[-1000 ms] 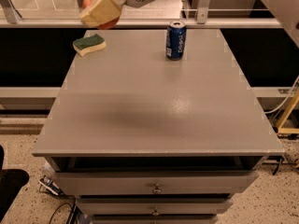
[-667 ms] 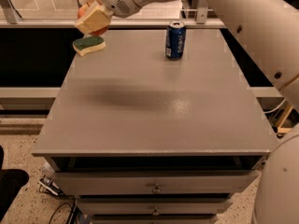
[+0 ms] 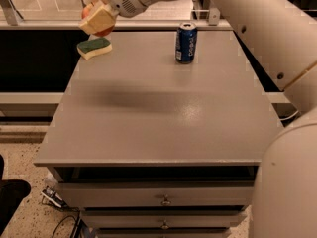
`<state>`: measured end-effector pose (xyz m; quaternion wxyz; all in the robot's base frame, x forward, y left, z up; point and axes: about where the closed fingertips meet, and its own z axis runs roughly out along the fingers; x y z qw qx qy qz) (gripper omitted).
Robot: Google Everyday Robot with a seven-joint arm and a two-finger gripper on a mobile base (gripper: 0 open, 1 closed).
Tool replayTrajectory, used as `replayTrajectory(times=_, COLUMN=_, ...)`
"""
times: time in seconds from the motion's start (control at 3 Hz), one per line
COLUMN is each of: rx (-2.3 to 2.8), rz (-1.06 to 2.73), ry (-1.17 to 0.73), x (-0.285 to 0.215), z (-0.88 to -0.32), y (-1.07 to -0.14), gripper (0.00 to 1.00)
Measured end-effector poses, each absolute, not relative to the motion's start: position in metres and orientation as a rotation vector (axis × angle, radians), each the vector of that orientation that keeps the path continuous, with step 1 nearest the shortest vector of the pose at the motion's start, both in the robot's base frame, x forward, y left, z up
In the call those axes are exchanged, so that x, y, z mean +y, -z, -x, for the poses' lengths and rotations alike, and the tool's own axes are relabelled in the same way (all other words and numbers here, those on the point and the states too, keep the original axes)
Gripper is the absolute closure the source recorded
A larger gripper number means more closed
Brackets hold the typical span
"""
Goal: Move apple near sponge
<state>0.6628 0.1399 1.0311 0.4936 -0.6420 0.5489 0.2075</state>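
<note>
Moved: against the picture from a second ago, the gripper (image 3: 98,23) sits further left and a little lower, and more of the pale arm (image 3: 257,19) crosses the upper right; sponge and can lie where they were.
Camera view, gripper: far-left of the bench (image 3: 163,113), raised above its back edge, just above and behind the sponge (image 3: 94,47).
Camera view, fingers: the beige fingers (image 3: 101,18) are clenched around the apple (image 3: 103,32).
Camera view, apple: held off the surface, mostly hidden by the fingers; only reddish slivers show below and at the left side of them.
Camera view, sponge: flat at the far-left corner, green side up over a pale yellow body, just near of the held apple; whether the two touch cannot be told.
Camera view, soda can (image 3: 186,42): blue, upright, far centre, well right of the sponge.
Camera view, drawers (image 3: 166,200): closed fronts under the near edge.
</note>
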Motion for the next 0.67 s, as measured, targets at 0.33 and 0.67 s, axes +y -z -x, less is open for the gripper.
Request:
replayTrajectory(times=0.33, rx=1.326, rz=1.573, ry=-0.516, x=0.151, z=-0.699, y=-1.013, gripper=1.00)
replayTrajectory(times=0.67, rx=1.315, rz=1.561, ry=-0.535, x=0.163, z=-0.748, y=-0.987, gripper=1.00)
